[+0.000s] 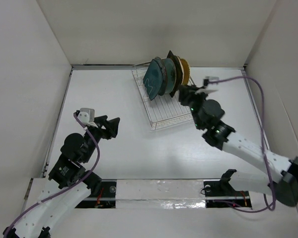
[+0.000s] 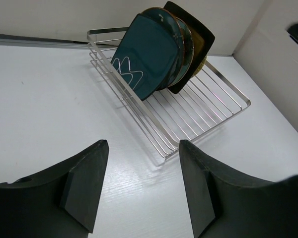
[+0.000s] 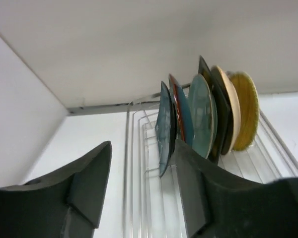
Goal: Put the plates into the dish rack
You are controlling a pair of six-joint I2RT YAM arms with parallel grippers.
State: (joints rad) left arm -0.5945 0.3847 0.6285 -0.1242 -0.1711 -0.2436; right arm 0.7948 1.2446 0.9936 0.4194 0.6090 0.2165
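The silver wire dish rack (image 1: pixel 164 111) lies at the back middle of the table. Several plates stand upright in its far end: a square dark teal plate (image 1: pixel 153 80) in front, then round dark teal, pale green, square black, tan and mustard ones (image 1: pixel 185 72). The right wrist view shows them edge-on, from the square teal plate (image 3: pixel 164 121) to the mustard plate. My right gripper (image 1: pixel 188 92) is open and empty, right beside the rack's right edge near the plates. My left gripper (image 1: pixel 114 127) is open and empty, left of the rack (image 2: pixel 198 114), facing the teal plate (image 2: pixel 144 59).
White walls close in the table on the left, back and right. The rack's near half (image 1: pixel 170 118) holds bare wires. A strip of shiny tape (image 1: pixel 159 188) runs along the near edge between the arm bases.
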